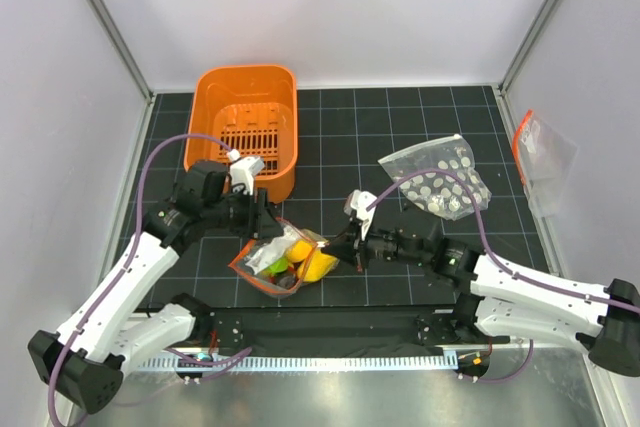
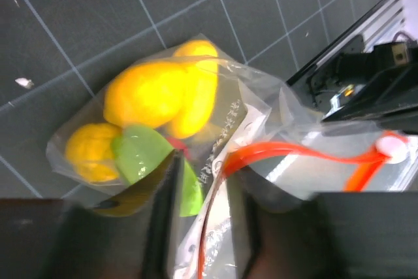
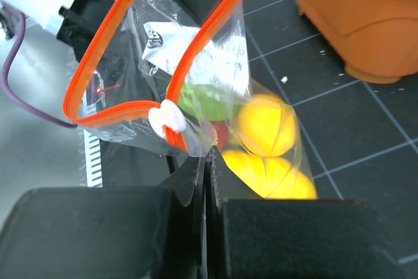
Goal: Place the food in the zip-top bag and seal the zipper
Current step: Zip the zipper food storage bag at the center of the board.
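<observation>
The zip-top bag [image 1: 272, 257] hangs between my two grippers near the table's front middle. Inside it are yellow food pieces [image 2: 153, 93], a green one [image 2: 140, 151] and a red one [image 3: 222, 136]. The zipper [image 3: 130, 112] is parted, so the mouth gapes in a loop. A white slider [image 3: 166, 119] sits on the strip. My left gripper [image 2: 202, 181] has the bag's rim and orange-red strip between its fingers; it shows in the top view [image 1: 268, 222]. My right gripper [image 3: 208, 161] is shut on the bag's corner right by the slider; it shows in the top view [image 1: 338, 247].
An orange basket [image 1: 247, 127] stands at the back left. A clear bag printed with white dots [image 1: 438, 182] lies at the right. Another clear bag with an orange strip [image 1: 540, 157] leans on the right wall. A metal rail [image 1: 330, 359] runs along the front edge.
</observation>
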`<state>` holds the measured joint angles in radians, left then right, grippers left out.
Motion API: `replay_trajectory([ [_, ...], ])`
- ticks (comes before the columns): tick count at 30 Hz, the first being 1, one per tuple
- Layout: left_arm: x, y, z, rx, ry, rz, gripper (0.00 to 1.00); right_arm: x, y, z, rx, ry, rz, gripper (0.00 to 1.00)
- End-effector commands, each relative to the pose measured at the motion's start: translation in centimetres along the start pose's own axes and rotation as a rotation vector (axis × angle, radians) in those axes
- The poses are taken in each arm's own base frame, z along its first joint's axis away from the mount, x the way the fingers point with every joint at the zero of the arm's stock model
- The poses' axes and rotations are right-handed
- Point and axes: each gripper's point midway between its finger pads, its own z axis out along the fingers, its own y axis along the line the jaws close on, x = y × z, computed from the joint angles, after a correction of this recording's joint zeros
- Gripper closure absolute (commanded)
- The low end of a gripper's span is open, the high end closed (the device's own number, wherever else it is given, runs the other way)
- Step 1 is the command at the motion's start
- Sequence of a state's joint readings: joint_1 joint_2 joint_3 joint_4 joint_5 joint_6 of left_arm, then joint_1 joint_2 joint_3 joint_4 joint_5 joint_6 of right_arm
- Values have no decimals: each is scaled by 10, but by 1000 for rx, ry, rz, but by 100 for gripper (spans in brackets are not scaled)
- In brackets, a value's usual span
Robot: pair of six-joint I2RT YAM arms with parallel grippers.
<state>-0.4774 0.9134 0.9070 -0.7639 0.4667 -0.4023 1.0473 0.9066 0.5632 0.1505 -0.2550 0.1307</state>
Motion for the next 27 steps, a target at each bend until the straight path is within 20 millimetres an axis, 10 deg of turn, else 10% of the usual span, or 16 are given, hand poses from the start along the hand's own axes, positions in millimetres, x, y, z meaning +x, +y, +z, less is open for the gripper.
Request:
replay_trajectory([
  [1,-26,-6,-8,-14,-57,65,51,-25,-8,-10,85,-12,6,99],
  [6,-52,-27,-20,39,-124,141,16,-18,-15,-14,148,43,56,99],
  [11,-84,-61,-43,130,-223,236,2,-25,-15,-17,174,57,122,99],
  [27,-108,-132,-23,294,-289,558,4,-67,-15,-25,249,26,235,99],
])
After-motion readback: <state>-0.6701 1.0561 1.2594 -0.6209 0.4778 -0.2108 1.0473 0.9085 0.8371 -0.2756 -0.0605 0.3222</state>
